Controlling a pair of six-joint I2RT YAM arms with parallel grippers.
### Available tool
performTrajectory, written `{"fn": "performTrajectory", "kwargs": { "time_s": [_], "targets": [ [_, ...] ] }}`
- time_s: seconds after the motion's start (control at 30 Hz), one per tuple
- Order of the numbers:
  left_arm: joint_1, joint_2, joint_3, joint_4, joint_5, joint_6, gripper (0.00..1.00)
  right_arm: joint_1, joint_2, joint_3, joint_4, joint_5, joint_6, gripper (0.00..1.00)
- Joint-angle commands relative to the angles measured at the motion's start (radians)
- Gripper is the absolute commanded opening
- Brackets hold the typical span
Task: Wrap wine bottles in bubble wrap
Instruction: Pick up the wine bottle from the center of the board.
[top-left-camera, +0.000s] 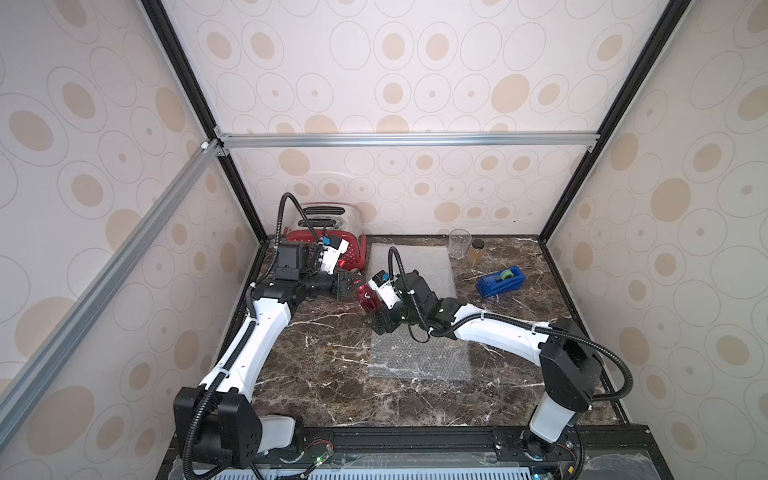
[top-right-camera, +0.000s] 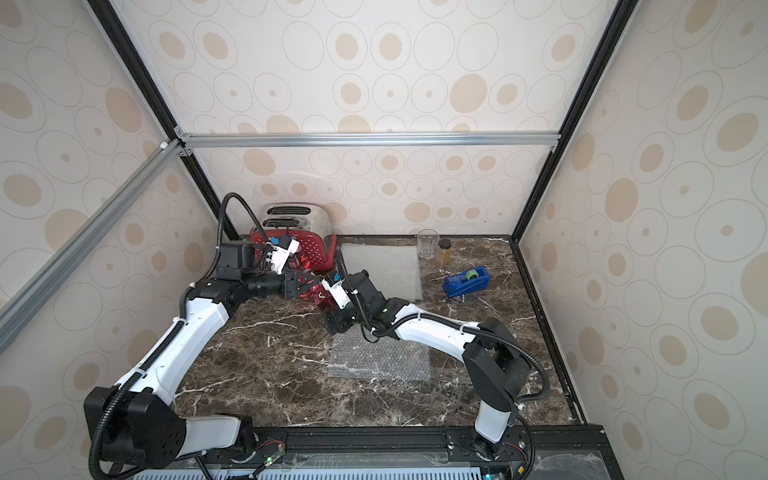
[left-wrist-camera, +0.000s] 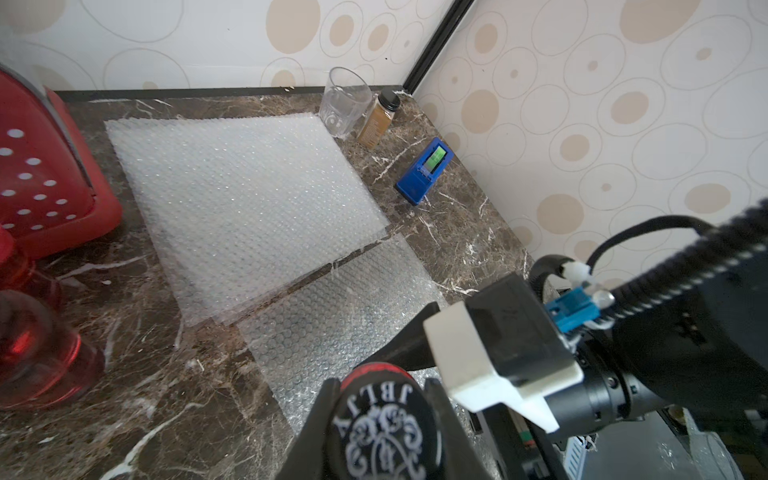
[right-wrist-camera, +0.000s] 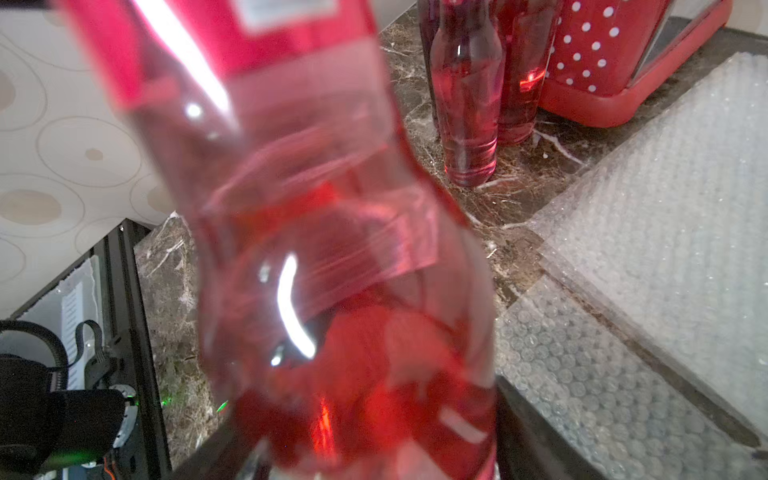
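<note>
1. Over the left middle of the marble table (top-left-camera: 324, 374), my two grippers meet around one red-pink wine bottle (top-left-camera: 368, 301). It sits tilted between them, just off the left edge of the bubble wrap.
2. My left gripper (top-left-camera: 351, 286) is pinching that bottle by its dark cap (left-wrist-camera: 384, 424). The left wrist view shows my fingers (left-wrist-camera: 313, 428) pressed on either side of the cap.
3. My right gripper (top-left-camera: 381, 320) has the fat lower end of the bottle between its jaws. Squeezing, or just loose around the glass? Honestly can't tell, the right wrist view is mostly blurry red.
4. Bubble wrap: a stack of sheets (top-left-camera: 415, 266) lies flat against the far edge, about midway along it. A single sheet (top-left-camera: 419, 357) lies flat nearer the front edge, with a thin strip of marble between the two.
5. Standing bottles (right-wrist-camera: 465, 104): at least two more red-pink ones are upright near the far left corner, just beside a red toaster with white dots. Its top is silver.
6. Toward the far right corner there's a clear glass (top-left-camera: 459, 243) with an amber jar (top-left-camera: 476, 251) just beside it. A blue tape dispenser (top-left-camera: 500, 281) sits a bit closer to the front.
</note>
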Motion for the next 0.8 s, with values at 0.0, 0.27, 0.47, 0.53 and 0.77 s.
{"fn": "performTrajectory", "kwargs": {
  "time_s": [0.0, 0.27, 0.47, 0.53, 0.77],
  "targets": [
    [-0.016, -0.005, 0.071, 0.071, 0.102, -0.049, 0.00, 0.012, 0.012, 0.029, 0.003, -0.025, -0.002, 0.68],
    [-0.023, 0.004, 0.053, 0.136, 0.127, -0.123, 0.00, 0.014, -0.015, -0.028, 0.008, -0.007, 0.061, 0.27],
    [-0.034, 0.004, 0.013, 0.165, 0.122, -0.138, 0.13, 0.013, -0.074, -0.113, 0.013, -0.005, 0.130, 0.16],
    [-0.046, 0.006, -0.003, 0.172, 0.117, -0.138, 0.42, 0.013, -0.093, -0.131, -0.018, -0.003, 0.152, 0.16],
    [-0.053, -0.010, -0.026, 0.183, 0.116, -0.173, 0.99, 0.013, -0.162, -0.181, -0.232, 0.068, 0.276, 0.08]
  ]
}}
